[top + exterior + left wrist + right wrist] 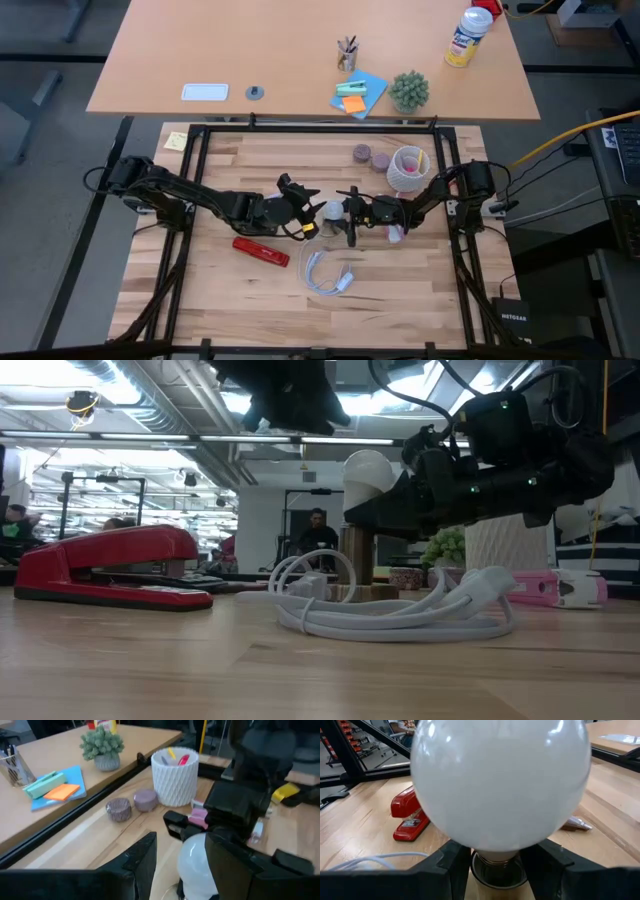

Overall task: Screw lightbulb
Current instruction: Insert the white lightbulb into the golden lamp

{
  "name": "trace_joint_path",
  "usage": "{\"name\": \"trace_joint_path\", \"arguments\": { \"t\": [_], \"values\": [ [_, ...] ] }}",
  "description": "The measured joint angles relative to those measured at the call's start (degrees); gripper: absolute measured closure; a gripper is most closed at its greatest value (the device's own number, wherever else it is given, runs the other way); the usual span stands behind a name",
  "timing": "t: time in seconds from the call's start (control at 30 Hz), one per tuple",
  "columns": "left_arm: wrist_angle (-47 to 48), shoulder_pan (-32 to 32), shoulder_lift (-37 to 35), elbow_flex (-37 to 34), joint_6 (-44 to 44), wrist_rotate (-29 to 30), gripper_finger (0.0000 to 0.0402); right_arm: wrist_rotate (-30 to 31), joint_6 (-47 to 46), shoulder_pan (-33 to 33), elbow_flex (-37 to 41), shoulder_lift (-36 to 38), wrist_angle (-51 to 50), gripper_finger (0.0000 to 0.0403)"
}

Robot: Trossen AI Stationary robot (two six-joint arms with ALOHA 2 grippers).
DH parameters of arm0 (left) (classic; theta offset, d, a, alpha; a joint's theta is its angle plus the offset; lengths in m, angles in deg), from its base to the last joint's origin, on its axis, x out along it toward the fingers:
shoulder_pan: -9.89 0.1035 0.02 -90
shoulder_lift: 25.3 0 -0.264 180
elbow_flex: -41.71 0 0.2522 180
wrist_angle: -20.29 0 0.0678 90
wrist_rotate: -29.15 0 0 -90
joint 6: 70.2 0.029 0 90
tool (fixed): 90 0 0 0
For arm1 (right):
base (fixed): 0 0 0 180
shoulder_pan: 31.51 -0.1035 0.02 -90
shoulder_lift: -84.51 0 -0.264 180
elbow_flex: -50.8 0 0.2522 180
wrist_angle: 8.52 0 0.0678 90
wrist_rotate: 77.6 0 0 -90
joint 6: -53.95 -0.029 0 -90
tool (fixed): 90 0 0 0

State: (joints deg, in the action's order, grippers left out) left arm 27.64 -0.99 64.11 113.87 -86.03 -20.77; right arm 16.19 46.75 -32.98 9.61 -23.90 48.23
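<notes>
- The right gripper (pixel 495 865) is grasping the lightbulb's (pixel 501 780) neck, seating it in the socket (pixel 497 872).
- The left gripper (pixel 182 865) is above the lightbulb; it is empty.
- Next: twisting clockwise.

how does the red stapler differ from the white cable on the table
The red stapler is a rigid, straight block; the white cable is a limp cord coiled in loose loops. The stapler is red with a dark base, the cable all white. In the high view the stapler lies below the left arm, the cable further toward the table's near edge, below the lightbulb. Both rest flat on the wooden table, and no gripper touches either.
</notes>
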Motion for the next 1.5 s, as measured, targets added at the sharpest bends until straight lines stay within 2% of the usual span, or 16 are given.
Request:
{"name": "trace_joint_path", "arguments": {
  "t": [0.2,0.83,1.1,1.33,1.5],
  "values": [
    [-4.1,0.0,0.0,0.0,2.6,-0.3,0.0243,0.7,0.0,0.0,0.6,1.8,-1.8,0.0238],
    [-3.7,0.0,0.1,0.0,2.8,-0.3,0.0243,0.2,0.0,0.0,0.6,1.8,-1.8,0.0237],
    [-4.6,1.0,0.1,0.0,6.7,-0.4,0.0243,0.1,0.0,0.0,0.6,1.8,-1.8,0.0237],
    [-10.6,1.3,0.1,0.0,11.3,-3.3,0.0243,0.1,0.0,0.0,0.6,1.8,-2.0,0.0237],
    [-10.7,2.1,0.1,0.0,11.6,-5.8,0.0243,0.1,0.0,0.0,0.5,1.9,-2.6,0.0237]
  ]
}}
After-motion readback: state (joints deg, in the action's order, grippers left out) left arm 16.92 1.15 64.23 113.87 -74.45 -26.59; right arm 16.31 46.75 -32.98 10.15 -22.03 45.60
